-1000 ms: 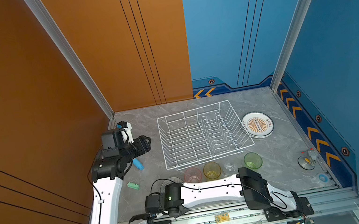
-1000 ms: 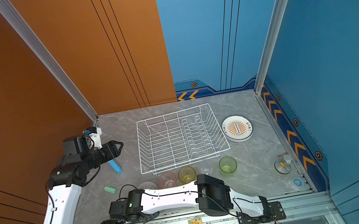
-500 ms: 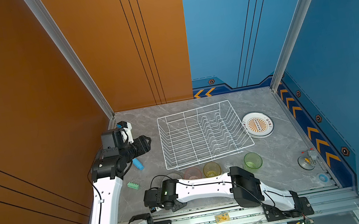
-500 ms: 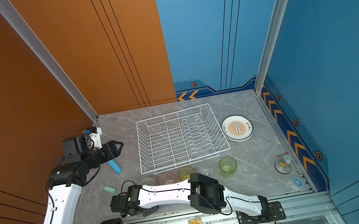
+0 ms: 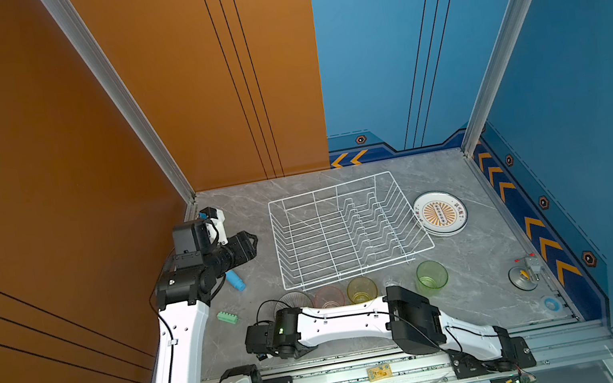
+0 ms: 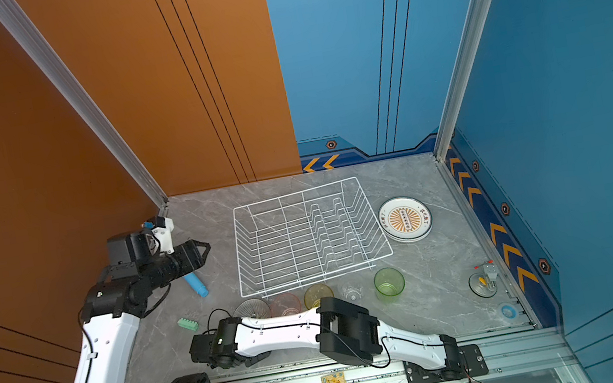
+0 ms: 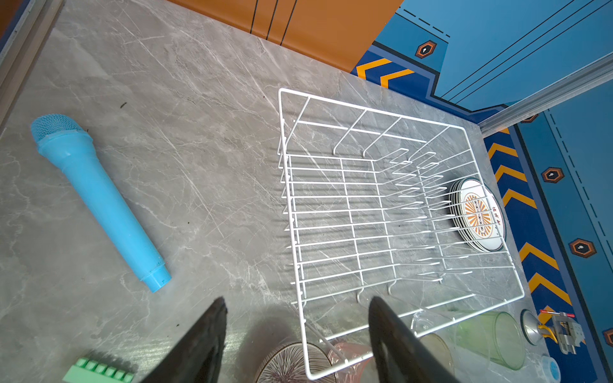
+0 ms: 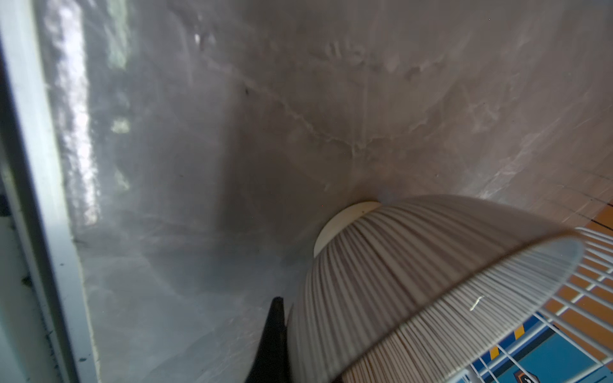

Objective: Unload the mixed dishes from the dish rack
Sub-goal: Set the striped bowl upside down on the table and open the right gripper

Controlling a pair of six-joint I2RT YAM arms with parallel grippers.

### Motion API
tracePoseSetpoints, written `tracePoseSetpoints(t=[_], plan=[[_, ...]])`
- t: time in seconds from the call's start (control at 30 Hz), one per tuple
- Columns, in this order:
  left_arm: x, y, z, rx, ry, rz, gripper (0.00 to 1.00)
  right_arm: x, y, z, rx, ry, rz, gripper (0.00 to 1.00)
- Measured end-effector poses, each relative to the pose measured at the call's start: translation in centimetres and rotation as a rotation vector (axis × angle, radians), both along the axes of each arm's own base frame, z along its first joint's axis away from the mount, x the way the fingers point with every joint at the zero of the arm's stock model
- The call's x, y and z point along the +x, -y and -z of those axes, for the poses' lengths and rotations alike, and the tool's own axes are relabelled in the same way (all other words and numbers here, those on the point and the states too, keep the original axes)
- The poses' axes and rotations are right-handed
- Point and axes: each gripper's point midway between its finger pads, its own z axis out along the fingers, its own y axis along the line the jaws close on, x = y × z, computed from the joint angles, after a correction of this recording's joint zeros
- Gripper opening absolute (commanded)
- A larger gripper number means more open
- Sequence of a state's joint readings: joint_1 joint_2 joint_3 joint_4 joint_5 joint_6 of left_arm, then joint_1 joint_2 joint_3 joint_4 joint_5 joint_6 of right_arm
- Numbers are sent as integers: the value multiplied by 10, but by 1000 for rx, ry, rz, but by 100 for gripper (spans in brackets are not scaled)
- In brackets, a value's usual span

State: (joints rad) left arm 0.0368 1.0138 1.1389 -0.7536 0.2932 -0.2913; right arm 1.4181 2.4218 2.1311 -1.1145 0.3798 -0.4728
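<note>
Stretching low leftward, right tool (image 8: 277, 308) sits closed on bowl (image 8: 431, 282).

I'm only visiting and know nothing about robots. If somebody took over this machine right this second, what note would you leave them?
Left gripper: open, empty, hovering left of the dish rack in both top views.
Right gripper: shut, low beside the striped bowl; gripping its rim.
Dishes: plate stack on the table right of the rack. In a row in front of it: the bowl, pink tumbler, yellow tumbler, clear tumbler, green tumbler.
Done: the rack looks empty.
Left: probably nothing to unload; just let go of the bowl, then park the arms.
</note>
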Motion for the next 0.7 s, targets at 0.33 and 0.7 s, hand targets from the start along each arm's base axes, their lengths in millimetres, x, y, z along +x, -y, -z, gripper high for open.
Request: tracePoseSetpoints(t=[0.33,0.7], plan=[[0,0,0,0,0,0,69,5,-1,-1,4,20,4,8],[0,0,0,-3,0,2,69,8,-2,-3,11,37,5,29]])
